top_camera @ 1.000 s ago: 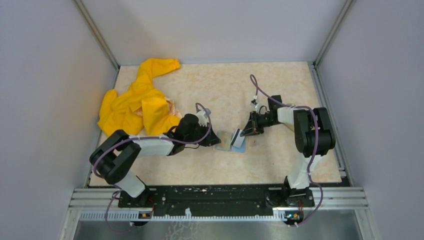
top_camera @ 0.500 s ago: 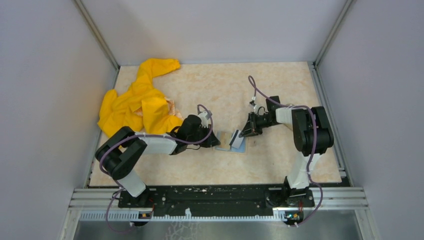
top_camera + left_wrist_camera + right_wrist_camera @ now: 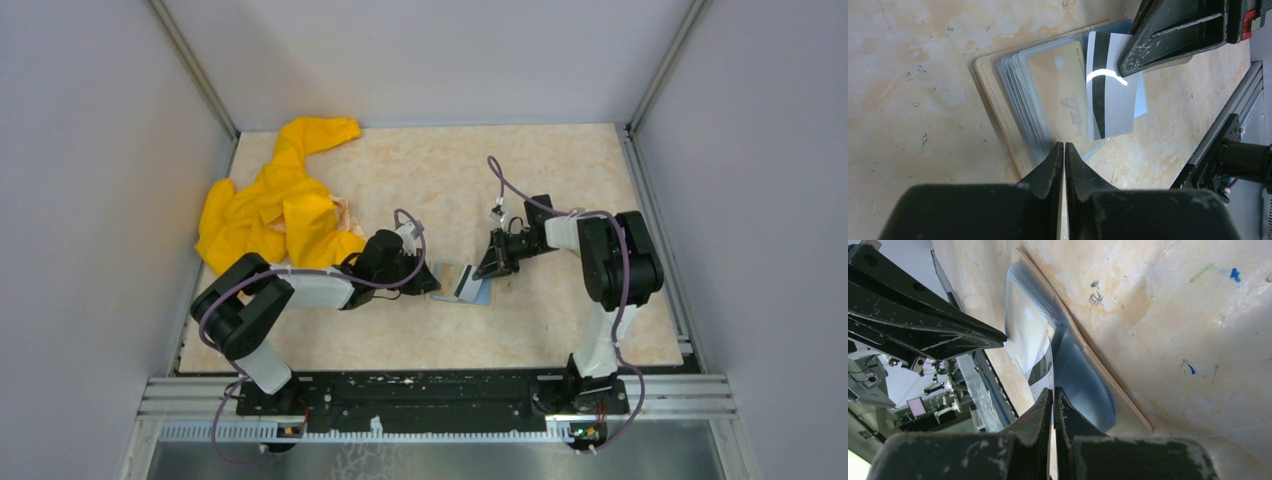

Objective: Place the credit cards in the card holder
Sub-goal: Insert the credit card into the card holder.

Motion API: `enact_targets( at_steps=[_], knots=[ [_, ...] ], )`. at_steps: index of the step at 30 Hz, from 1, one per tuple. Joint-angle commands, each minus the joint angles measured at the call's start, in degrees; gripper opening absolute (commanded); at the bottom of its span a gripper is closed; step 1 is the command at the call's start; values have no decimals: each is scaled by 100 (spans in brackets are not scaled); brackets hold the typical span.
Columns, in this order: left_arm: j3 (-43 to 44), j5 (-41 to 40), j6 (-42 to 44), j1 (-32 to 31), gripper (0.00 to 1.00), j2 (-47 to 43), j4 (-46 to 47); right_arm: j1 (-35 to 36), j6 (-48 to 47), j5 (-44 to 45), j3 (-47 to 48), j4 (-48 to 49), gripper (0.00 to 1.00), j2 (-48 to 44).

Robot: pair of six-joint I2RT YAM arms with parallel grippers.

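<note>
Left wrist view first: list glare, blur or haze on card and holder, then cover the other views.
Left wrist: an arc of glare cuts the dark stripe of the credit card, clear sleeves of the card holder shine, the left gripper looks soft. Right wrist: the right gripper, near the lens, is blurred; the sleeves look hazy blue. Top external: even light, faint shadows.

I see a beige, marbled tabletop (image 3: 440, 170) boxed in by plain pale grey walls: left (image 3: 90, 150), back (image 3: 430, 60) and right (image 3: 760, 150). Slanted aluminium struts (image 3: 198, 68) run up the two far corners. An aluminium rail (image 3: 690, 392) crosses the near edge. The light is soft and even.
</note>
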Motion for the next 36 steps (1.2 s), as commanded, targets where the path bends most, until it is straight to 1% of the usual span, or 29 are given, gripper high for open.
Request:
enact_targets(
  at_steps=[1, 9, 24, 28, 33, 36],
  knots=[
    [-6, -159, 37, 7, 9, 47, -276, 69, -112, 101, -89, 157, 0, 57],
    [13, -127, 82, 7, 9, 46, -250, 234, -107, 76, -30, 84, 0, 217],
    [59, -28, 168, 7, 10, 30, -214, 231, 120, -103, 256, -105, 0, 661],
    [79, -35, 185, 7, 10, 24, -221, 232, 264, 41, 288, -153, 0, 645],
    [106, -66, 205, 7, 10, 12, -265, 227, 750, 638, 78, 6, 0, 285],
    [114, -68, 210, 7, 10, 27, -272, 214, 891, 776, -37, 96, 0, 67]
  ],
)
